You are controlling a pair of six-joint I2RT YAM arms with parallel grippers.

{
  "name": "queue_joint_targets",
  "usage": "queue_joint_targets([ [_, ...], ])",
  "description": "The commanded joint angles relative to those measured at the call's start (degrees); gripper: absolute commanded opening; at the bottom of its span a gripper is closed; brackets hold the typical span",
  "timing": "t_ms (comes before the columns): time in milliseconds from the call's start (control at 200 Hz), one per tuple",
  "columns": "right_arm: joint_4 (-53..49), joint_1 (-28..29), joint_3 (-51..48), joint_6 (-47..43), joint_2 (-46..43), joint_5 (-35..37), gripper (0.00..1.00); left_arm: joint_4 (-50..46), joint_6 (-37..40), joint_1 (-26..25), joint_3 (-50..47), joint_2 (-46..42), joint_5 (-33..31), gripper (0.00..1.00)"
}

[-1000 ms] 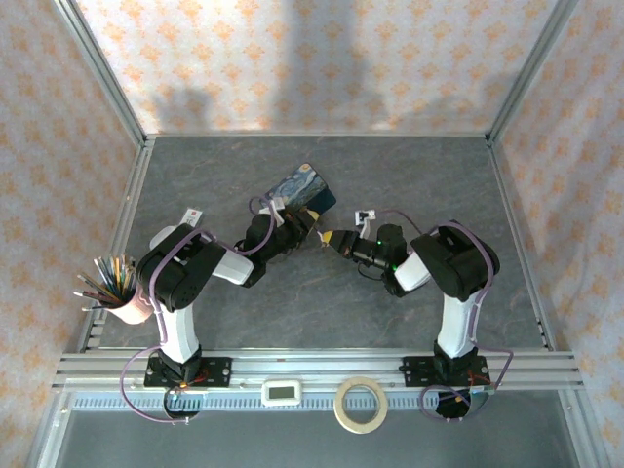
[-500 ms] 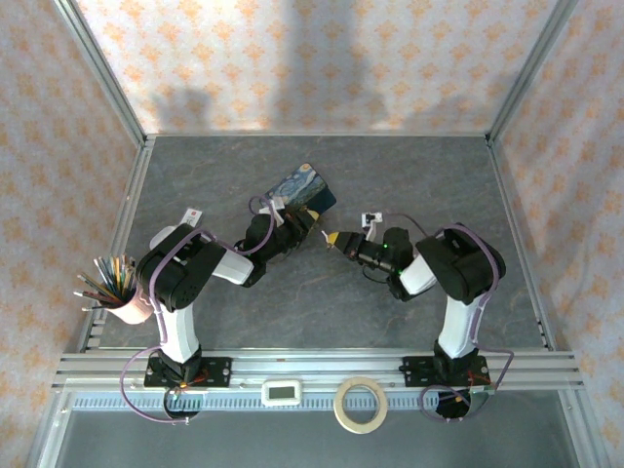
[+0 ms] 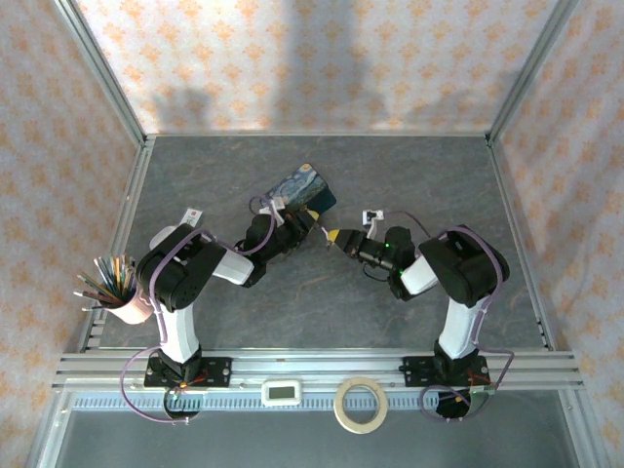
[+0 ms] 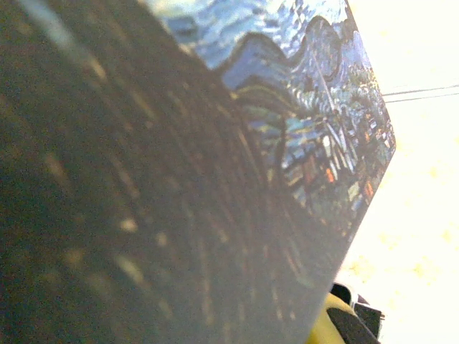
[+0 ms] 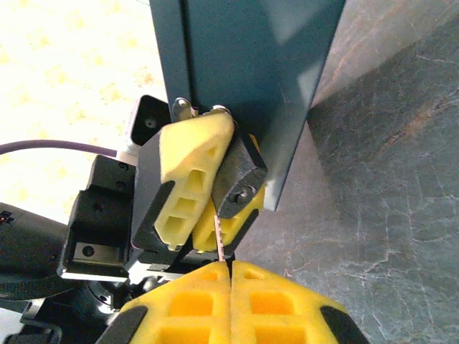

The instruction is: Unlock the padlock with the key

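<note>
The blue starry-night tin (image 3: 302, 187) stands tilted on the table, and its lid pattern (image 4: 308, 107) fills the left wrist view. In the right wrist view the dark padlock (image 5: 240, 179) hangs at the tin's front wall (image 5: 244, 72), its silvery shackle (image 5: 183, 107) just showing. My left gripper (image 3: 308, 222) is shut on the padlock, its yellow fingers (image 5: 190, 179) on either side of it. My right gripper (image 5: 231, 264) is shut on the thin silver key (image 5: 219, 240). The key's blade points up at the padlock's underside, just left of the keyhole (image 5: 244, 193). Whether the tip is inside I cannot tell.
A pink cup of pencils (image 3: 122, 292) stands at the left table edge. A tape roll (image 3: 361, 405) and a small white device (image 3: 285, 392) lie on the near rail in front of the arm bases. Patterned walls enclose the grey table (image 3: 419, 175).
The right arm has shifted slightly to the right, its gripper still facing the padlock with the key. The left arm and the tin have not moved.
</note>
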Motion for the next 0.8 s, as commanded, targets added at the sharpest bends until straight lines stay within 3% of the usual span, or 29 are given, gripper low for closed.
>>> queue_joint_targets([
  [0, 3.96, -0.26, 1.76, 0.19, 1.19, -1.20, 0.00, 1.85, 1.32, -0.73, 0.32, -1.26, -0.90, 0.00],
  [796, 4.20, -0.24, 0.71, 0.63, 1.83, -0.90, 0.00, 0.58, 1.73, -0.76, 0.58, -1.88, -1.13, 0.00],
])
